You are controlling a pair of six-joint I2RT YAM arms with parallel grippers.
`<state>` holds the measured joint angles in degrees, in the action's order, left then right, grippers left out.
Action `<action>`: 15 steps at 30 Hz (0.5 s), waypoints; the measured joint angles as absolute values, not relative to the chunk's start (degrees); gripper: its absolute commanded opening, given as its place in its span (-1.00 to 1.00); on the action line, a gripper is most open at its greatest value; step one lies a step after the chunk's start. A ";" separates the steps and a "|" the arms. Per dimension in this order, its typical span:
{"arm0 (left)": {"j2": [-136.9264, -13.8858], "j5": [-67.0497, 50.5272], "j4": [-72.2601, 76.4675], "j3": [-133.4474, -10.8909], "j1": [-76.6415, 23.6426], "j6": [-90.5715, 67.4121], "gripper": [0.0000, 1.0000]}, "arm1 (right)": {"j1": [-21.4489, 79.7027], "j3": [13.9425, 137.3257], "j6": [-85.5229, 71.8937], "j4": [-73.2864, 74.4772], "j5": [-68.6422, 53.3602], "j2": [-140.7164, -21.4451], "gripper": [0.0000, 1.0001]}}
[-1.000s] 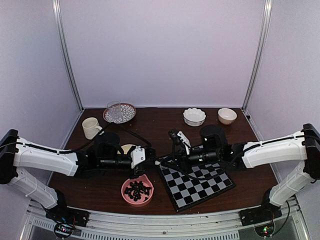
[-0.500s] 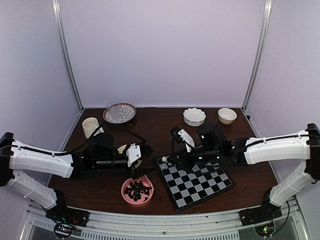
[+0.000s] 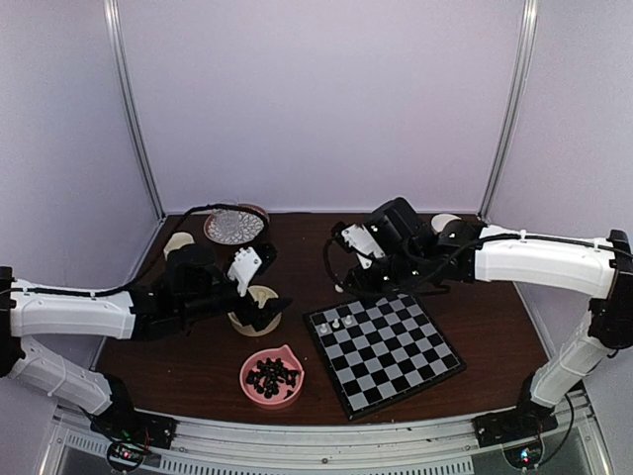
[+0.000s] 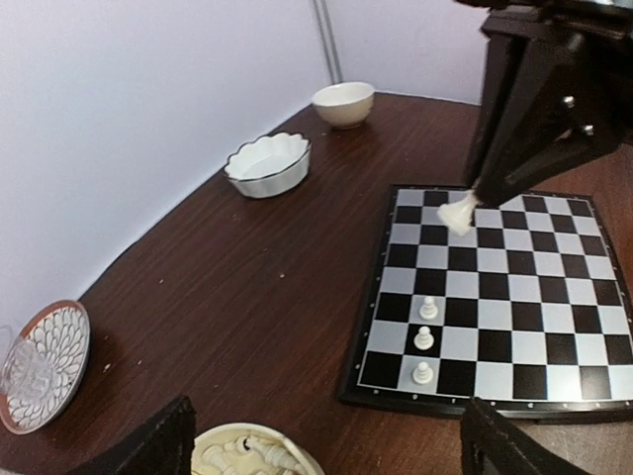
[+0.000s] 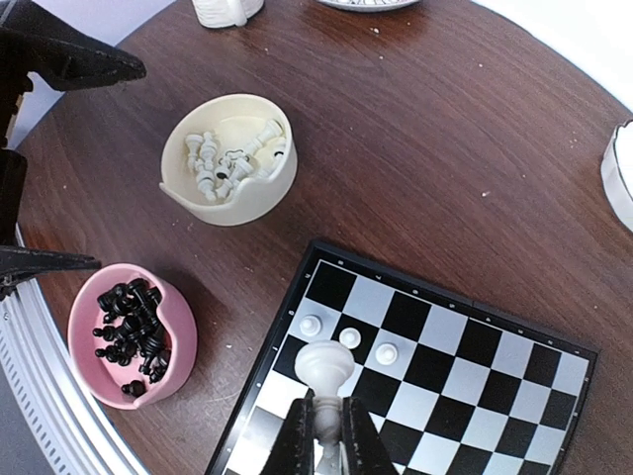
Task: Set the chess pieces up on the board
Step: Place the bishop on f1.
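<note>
The board (image 3: pixel 388 348) lies right of centre, with three white pawns (image 3: pixel 334 321) in a row at its far left corner. My right gripper (image 5: pixel 326 435) is shut on the stem of a larger white chess piece (image 5: pixel 323 366) and hangs above that corner, over the pawns (image 5: pixel 349 337). My left gripper (image 3: pixel 267 282) is open and empty. Its fingers (image 4: pixel 148 450) spread wide over the cream bowl (image 4: pixel 252 457) of white chess pieces, left of the board (image 4: pixel 495 297). The held piece (image 4: pixel 457 214) shows above the far squares in the left wrist view.
A pink bowl (image 5: pixel 134 332) of black pieces stands near the front edge, left of the board. A scalloped white bowl (image 4: pixel 267 163) and a small cream bowl (image 4: pixel 343 104) stand at the back right. A patterned plate (image 3: pixel 235 226) with a glass and a mug (image 3: pixel 178 240) stand at the back left.
My left gripper opened, leaving the white piece in my right gripper, and drew back left over the cream bowl. My right arm rose and moved towards the back with its white piece.
</note>
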<state>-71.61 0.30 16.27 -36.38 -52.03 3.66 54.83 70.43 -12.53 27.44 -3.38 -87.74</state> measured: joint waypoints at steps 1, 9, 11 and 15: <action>-71.61 1.67 15.70 -36.71 -51.83 2.68 0.95 | 54.83 72.42 -12.34 29.39 -2.92 -88.53 -0.83; -72.31 15.59 1.34 -44.86 -49.15 -9.56 0.95 | 54.48 88.38 -12.23 44.49 -0.08 -98.35 -0.86; -72.73 17.19 -1.52 -46.78 -48.03 -12.36 0.95 | 54.26 91.48 -12.23 47.44 0.03 -101.32 -0.87; -72.77 19.00 -5.43 -47.27 -47.27 -15.62 0.95 | 53.71 95.85 -12.19 51.90 0.08 -106.43 -0.89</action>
